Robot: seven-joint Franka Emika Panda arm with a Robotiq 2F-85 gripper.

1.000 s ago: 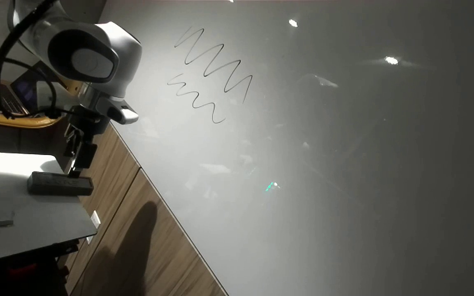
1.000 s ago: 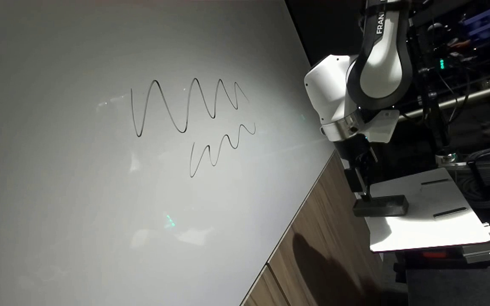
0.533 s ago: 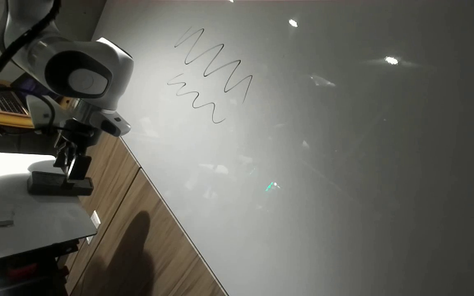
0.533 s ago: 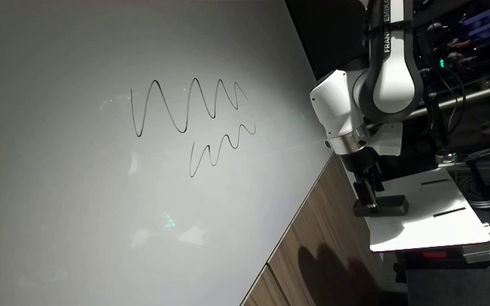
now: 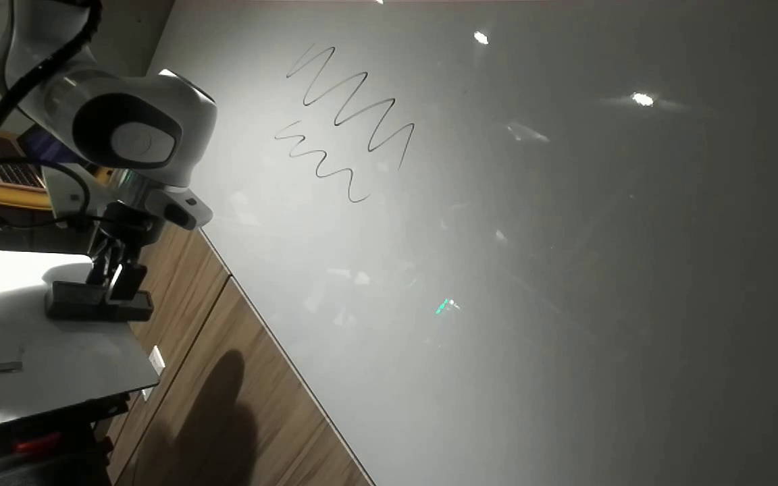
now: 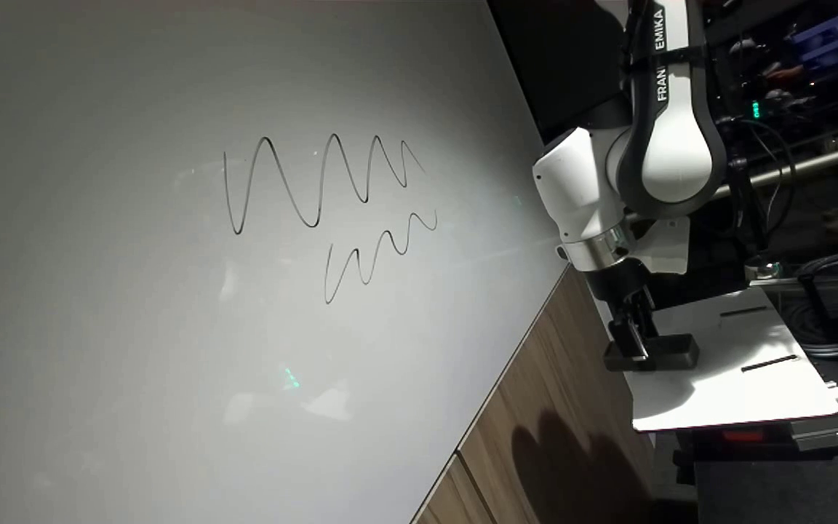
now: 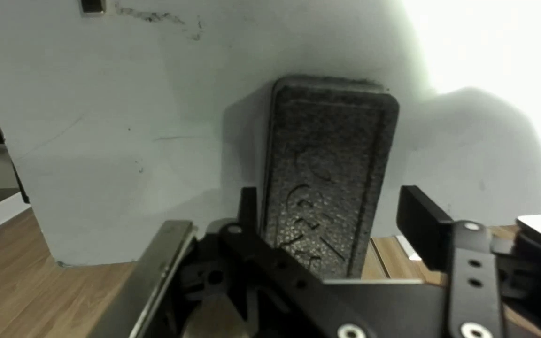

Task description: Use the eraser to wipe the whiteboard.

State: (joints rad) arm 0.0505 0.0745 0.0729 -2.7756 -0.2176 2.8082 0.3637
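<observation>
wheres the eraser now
In the wrist view, right of centre, the eraser lies on the white table at its edge, straddled by the open gripper.

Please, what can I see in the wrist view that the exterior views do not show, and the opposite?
Only in the wrist view: dark smudges on the white table.
Only in both exterior views: the whiteboard and its two squiggly pen lines.
Shared: the table, the eraser reaching past its edge, the gripper, and wood panelling.

Wrist view close above the eraser (image 7: 330,164)
</observation>
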